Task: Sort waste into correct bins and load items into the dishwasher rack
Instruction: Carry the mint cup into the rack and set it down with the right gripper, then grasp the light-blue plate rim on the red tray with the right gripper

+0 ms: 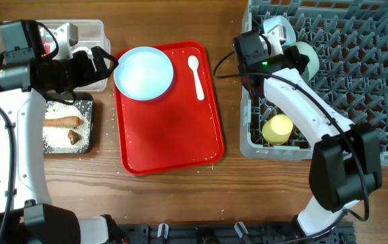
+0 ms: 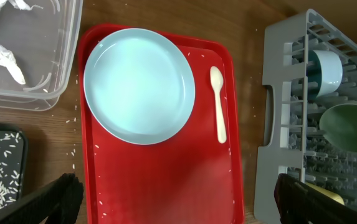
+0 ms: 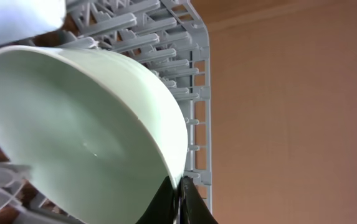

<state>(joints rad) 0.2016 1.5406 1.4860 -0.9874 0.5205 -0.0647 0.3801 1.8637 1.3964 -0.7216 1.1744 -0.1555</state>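
Note:
My left gripper [image 1: 107, 62] [image 2: 178, 202] is open and empty, above the clear tub's edge beside the light blue plate [image 1: 144, 72] [image 2: 139, 84]. The white spoon [image 1: 196, 76] [image 2: 218, 112] lies right of the plate. My right gripper [image 1: 294, 57] [image 3: 179, 186] is shut on the rim of the pale green bowl [image 1: 309, 59] [image 3: 85, 130], holding it tilted over the grey dishwasher rack [image 1: 342, 81] [image 2: 271, 124]. A yellow cup [image 1: 277, 129] and a light blue bowl [image 2: 325, 71] sit in the rack. The clear tub [image 1: 92, 30] holds crumpled paper [image 2: 0, 53]. The black tray [image 1: 89, 125] holds rice, a carrot-like stick [image 1: 61, 122] and a brown lump [image 1: 74, 137].
The red serving tray [image 1: 173, 135] [image 2: 166, 180] lies between the bins and the rack, with a few rice grains on it. Loose rice also lies on the wooden table by the tray's left edge. The left arm covers part of the tub.

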